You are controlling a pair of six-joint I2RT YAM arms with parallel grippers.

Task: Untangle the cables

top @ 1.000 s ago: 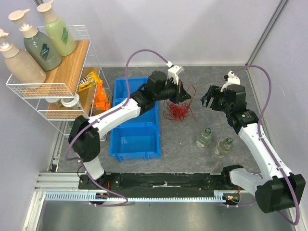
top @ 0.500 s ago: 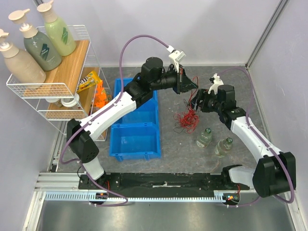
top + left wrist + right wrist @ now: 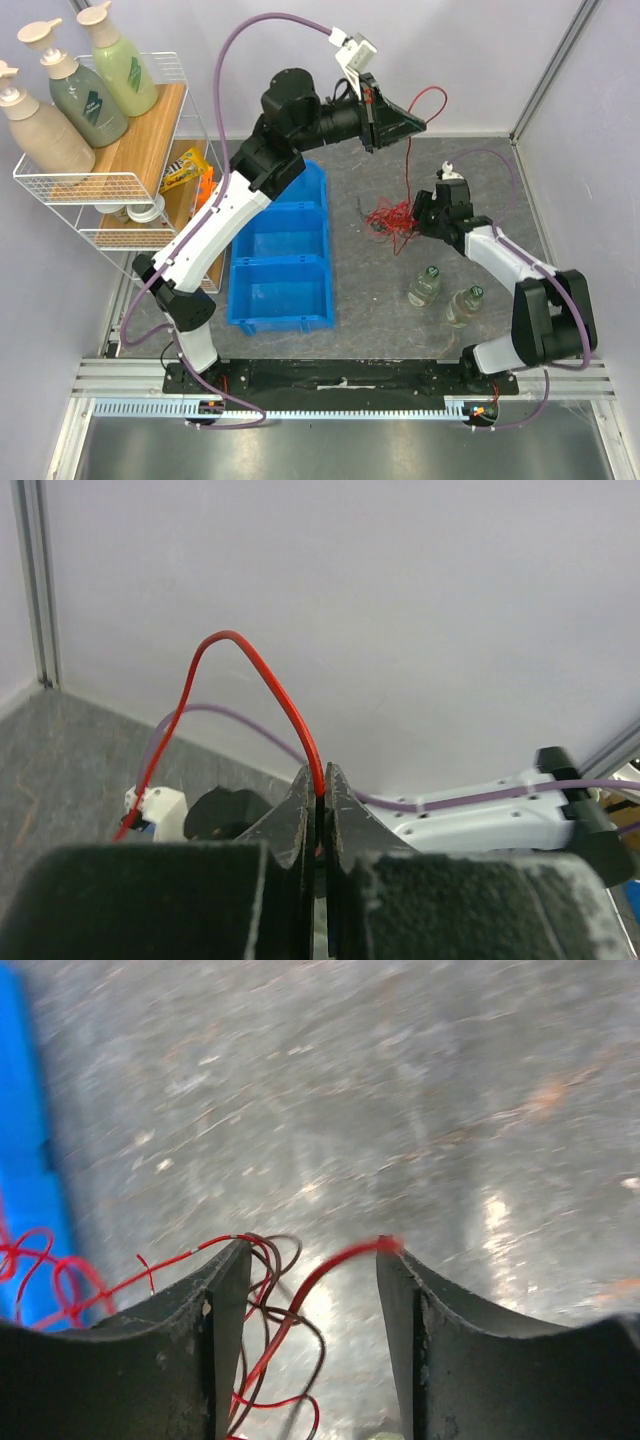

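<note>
The table (image 3: 500, 170) is mottled grey, closed in by pale lilac walls that meet at a metal post in the far right corner. A wire rack (image 3: 100, 185) of bottles stands on the left, a blue bin (image 3: 281, 259) is beside it, and two small bottles (image 3: 425, 285) stand right of the bin.

The left arm is raised high and reaches right across the bin. The left gripper (image 3: 418, 125) is well above the table, pinched tight on a red cable (image 3: 432, 92). This strand arcs up from the tips and hangs down to the tangle (image 3: 388, 218), which lies on the table between the bin and the right arm. The right arm is stretched low towards the left. The right gripper (image 3: 418, 213) is at the tangle's right edge, its jaws partly apart with red and dark strands between them (image 3: 300, 1300); it grips nothing.

Bare table lies behind and to the right of the tangle. The bin is near on its left and the small bottles are near in front.
</note>
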